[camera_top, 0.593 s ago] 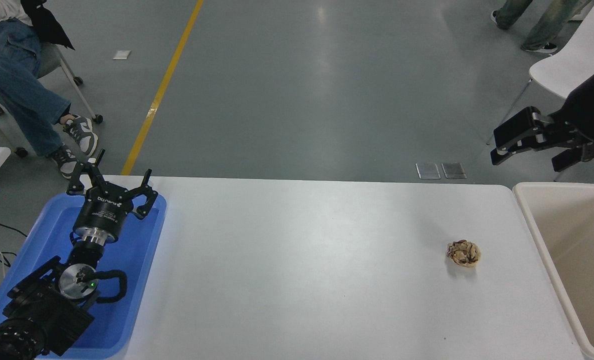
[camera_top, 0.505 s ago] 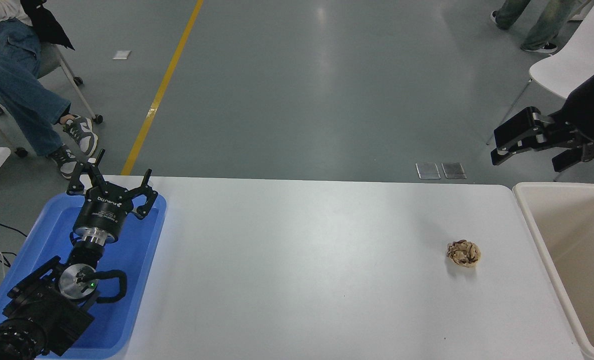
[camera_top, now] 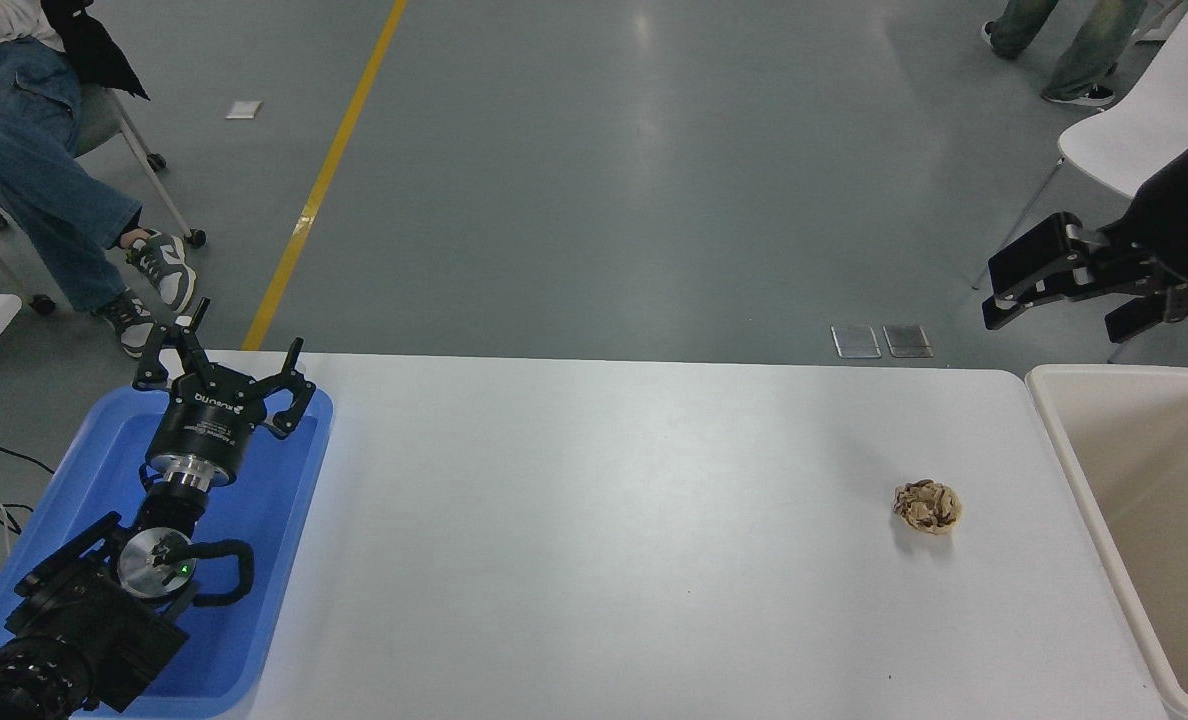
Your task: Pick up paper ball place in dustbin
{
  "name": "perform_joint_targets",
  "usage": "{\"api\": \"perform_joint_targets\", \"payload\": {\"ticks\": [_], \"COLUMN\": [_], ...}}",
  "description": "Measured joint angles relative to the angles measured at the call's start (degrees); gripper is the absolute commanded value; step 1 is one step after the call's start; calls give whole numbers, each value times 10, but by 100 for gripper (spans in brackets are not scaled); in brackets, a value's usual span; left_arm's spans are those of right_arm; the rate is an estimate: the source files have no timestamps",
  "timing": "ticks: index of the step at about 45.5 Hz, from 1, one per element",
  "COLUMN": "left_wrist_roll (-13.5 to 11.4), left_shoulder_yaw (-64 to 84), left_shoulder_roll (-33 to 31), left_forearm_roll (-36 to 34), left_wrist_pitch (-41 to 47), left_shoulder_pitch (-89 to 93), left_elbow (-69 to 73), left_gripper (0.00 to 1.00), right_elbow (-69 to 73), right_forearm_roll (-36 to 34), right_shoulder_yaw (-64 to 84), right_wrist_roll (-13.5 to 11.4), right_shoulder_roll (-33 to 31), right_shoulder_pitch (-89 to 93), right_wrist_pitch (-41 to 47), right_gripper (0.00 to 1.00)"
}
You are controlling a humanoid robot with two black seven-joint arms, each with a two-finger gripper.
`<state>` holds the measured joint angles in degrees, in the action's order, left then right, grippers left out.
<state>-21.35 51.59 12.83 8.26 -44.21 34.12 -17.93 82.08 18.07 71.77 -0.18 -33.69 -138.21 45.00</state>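
The paper ball [camera_top: 927,506], a tan crumpled wad with dark brown patches, lies on the white table [camera_top: 604,540] at the right. The cream dustbin [camera_top: 1064,440] stands just right of the table's right edge, and nothing shows in the part of it in view. My right gripper [camera_top: 1049,310] is open and empty, held high beyond the table's far right corner, above and behind the ball. My left gripper [camera_top: 224,365] is open and empty, parked over the blue tray at the lower left.
A shallow blue tray [camera_top: 284,560] sits at the table's left end under the left arm. A seated person [camera_top: 34,150] is at the far left, another person's legs [camera_top: 1064,40] at the top right. A white chair [camera_top: 1144,120] stands behind the right arm.
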Motion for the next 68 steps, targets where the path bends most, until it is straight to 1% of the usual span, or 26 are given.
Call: {"api": "perform_joint_targets", "payload": {"ticks": [31,68], "left_wrist_roll": [0,1], "left_shoulder_yaw": [0,0], "left_shoulder_roll": [0,0], "left_forearm_roll": [0,0], "left_wrist_pitch": [0,0], "left_shoulder_pitch": [1,1], "left_elbow": [0,0], "left_gripper": [100,100], "right_elbow": [-23,-64], "right_forearm_roll": [4,-12], "right_shoulder_yaw": [-4,4], "right_wrist_roll": [1,3], "right_shoulder_roll": [2,10], "right_shoulder_pitch": [18,30], "right_wrist_pitch": [0,0], "right_gripper": [100,100]}}
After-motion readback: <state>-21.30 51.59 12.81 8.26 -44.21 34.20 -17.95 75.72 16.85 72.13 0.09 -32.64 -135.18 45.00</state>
